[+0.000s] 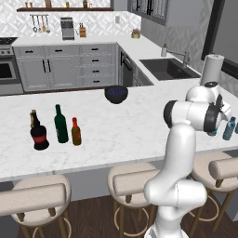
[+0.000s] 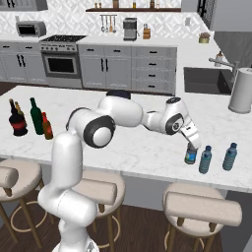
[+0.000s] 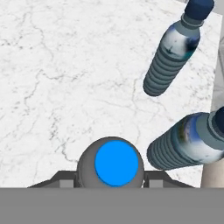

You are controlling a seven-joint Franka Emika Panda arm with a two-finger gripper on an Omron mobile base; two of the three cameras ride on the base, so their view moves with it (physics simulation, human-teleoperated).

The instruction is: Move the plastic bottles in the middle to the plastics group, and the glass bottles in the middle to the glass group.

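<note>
My gripper [image 2: 193,143] is shut from above on the small clear plastic bottle [image 2: 190,156] at the counter's right end. In the hand view its blue cap [image 3: 116,162] sits between my fingertips [image 3: 62,183]. Two light blue translucent bottles of the plastics group [image 2: 205,160] [image 2: 230,156] stand just to its right, and both appear close by as ribbed bottles [image 3: 171,57] [image 3: 188,142]. At the left end stand the tall green bottle [image 1: 60,124] and the amber bottle with a red top [image 1: 76,132], beside the squat black red-labelled bottle [image 1: 39,135] and the slim brown bottle [image 1: 33,118] of the glass group.
A dark blue bowl [image 1: 115,94] sits at the counter's far middle. A paper towel roll [image 2: 241,91] stands at the right near the sink [image 1: 167,69]. Stools [image 2: 202,209] line the counter's near edge, which runs close to the plastic bottles.
</note>
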